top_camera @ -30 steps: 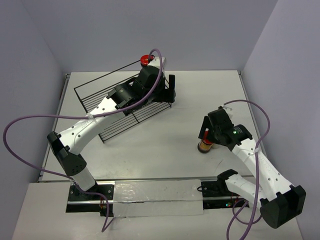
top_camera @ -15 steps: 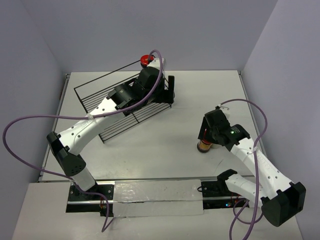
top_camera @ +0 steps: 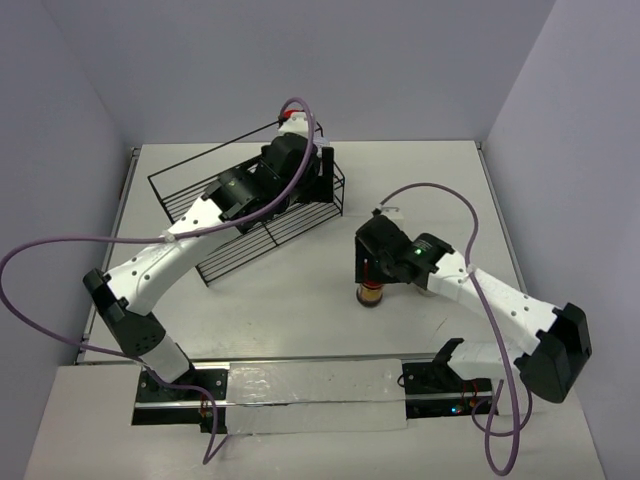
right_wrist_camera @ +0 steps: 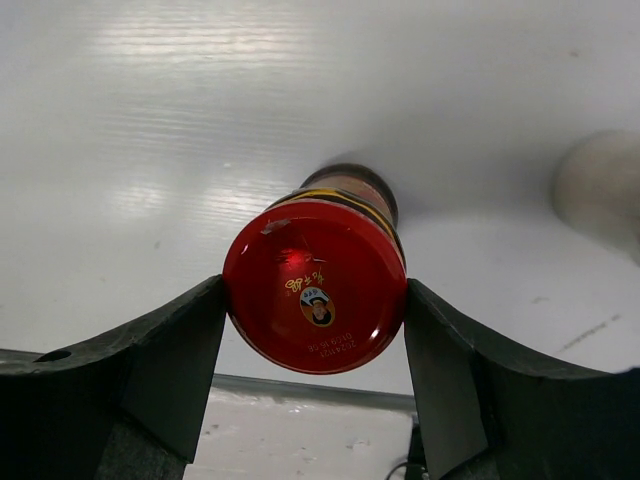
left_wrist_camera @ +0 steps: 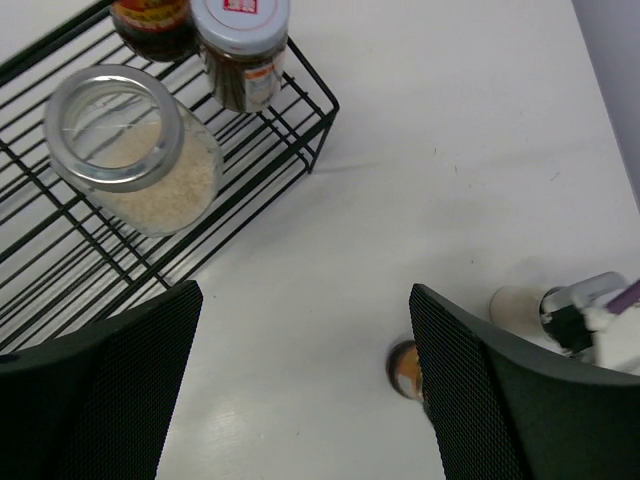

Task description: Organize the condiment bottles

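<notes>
My right gripper (top_camera: 372,268) is shut on the lid of a red-lidded jar (right_wrist_camera: 315,285) with dark brown contents. The jar (top_camera: 372,294) stands upright near the middle of the table, and its base shows in the left wrist view (left_wrist_camera: 402,368). My left gripper (left_wrist_camera: 300,400) is open and empty, hovering by the right end of the black wire rack (top_camera: 180,195). In the rack (left_wrist_camera: 312,112) stand a clear pale jar (left_wrist_camera: 132,150), a white-lidded dark jar (left_wrist_camera: 243,45) and a dark jar (left_wrist_camera: 150,20) cut off at the top. A red lid (top_camera: 290,115) shows behind the left arm. A whitish jar (right_wrist_camera: 600,190) stands beside the right arm.
The rack lies at an angle at the back left of the white table (top_camera: 300,300). Purple cables loop over both arms. Grey walls close in the table on three sides. A metal rail (top_camera: 300,385) runs along the near edge.
My right gripper has moved left with the red-lidded jar, from the right side toward the table's middle. My left gripper has drawn back a little to the left over the rack's end.
</notes>
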Controlling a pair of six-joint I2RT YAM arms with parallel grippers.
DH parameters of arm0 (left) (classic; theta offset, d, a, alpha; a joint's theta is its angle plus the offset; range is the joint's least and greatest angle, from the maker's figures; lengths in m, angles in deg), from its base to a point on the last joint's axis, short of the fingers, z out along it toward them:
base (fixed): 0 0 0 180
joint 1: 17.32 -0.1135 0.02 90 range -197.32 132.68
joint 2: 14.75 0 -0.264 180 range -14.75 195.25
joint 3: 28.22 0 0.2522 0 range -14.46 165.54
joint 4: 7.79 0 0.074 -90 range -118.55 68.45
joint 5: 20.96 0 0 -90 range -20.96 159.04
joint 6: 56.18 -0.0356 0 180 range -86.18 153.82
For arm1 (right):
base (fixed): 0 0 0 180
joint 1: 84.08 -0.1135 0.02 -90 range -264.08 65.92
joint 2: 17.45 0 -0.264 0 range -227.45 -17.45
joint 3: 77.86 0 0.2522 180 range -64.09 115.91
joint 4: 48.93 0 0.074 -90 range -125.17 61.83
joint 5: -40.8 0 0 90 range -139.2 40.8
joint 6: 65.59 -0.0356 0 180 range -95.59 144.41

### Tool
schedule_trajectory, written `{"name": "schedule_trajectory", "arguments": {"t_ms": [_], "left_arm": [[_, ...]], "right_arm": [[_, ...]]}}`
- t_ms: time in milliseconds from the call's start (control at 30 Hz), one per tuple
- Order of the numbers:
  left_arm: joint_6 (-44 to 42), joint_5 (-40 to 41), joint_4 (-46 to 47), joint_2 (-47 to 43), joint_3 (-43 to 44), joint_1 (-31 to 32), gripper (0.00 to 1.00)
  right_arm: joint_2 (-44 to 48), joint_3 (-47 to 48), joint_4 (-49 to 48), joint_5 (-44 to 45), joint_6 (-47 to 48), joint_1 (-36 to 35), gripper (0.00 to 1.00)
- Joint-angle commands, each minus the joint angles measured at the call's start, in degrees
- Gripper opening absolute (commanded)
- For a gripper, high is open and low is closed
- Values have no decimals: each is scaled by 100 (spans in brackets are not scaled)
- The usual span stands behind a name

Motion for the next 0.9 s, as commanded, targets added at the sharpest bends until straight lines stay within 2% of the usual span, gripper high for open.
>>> {"name": "schedule_trajectory", "arguments": {"t_ms": [0,233,300,433,467,500,667,867], "left_arm": [[114,373,93,-686,-56,-90,93],[157,484,175,-1118,-360,-267,94],[174,492,118,-1135,-352,-300,94],[107,379,163,-1100,-491,-319,94],[115,368,176,-1083,-507,-322,94],[131,336,169,-1025,-544,-328,94],[235,257,55,-752,-491,-328,94],[209,80,97,-555,-756,-319,94]], "right_arm": [[-342,702,-619,231,-114,-321,26],[-928,1057,-899,133,-19,-625,28],[-1035,1123,-957,109,29,-666,31],[-1139,1180,-941,107,34,-723,85],[-1137,1178,-932,112,29,-730,96],[-1116,1171,-926,127,17,-730,100],[-893,1392,-505,586,-74,-730,100],[643,1400,533,2198,-151,-455,100]]}}
